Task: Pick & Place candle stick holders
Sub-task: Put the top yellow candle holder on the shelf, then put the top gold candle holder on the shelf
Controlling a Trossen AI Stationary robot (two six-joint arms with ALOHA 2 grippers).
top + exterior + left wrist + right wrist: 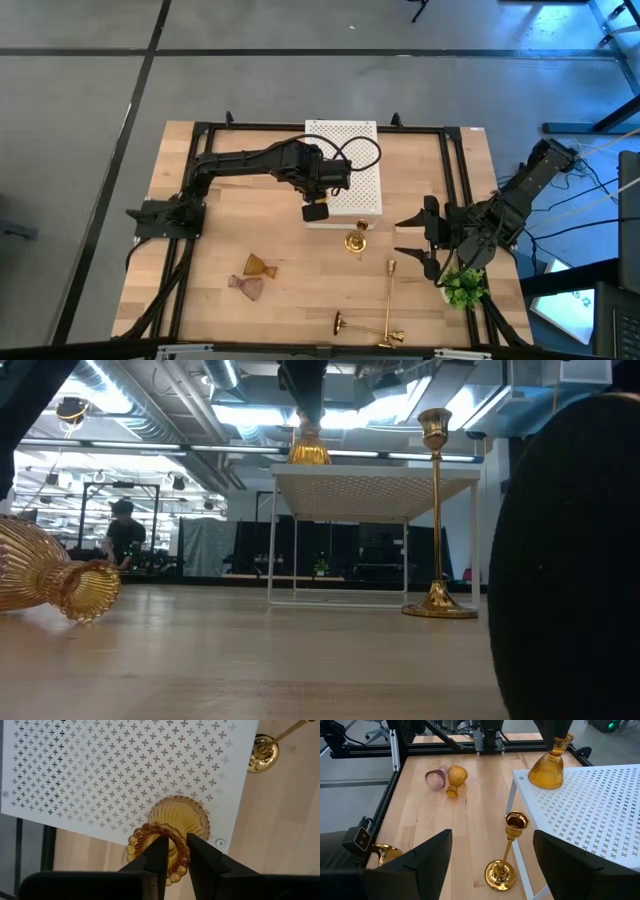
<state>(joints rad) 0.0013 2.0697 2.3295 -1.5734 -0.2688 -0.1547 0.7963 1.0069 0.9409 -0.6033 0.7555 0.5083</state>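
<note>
Placing step: an amber glass holder [176, 822] is pinched by the left gripper [174, 851] jaws, sitting on the white perforated box [100, 770] corner. Release needed next. Right gripper [420, 238] waits, jaws spread.

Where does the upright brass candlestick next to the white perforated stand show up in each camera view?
High: upright brass candlestick, below the white perforated stand.
Low: right of centre, beside the stand.
Left wrist: base and part of the stem, top right.
Right wrist: bottom centre.
Shared landmark: the stand's corner.
</note>
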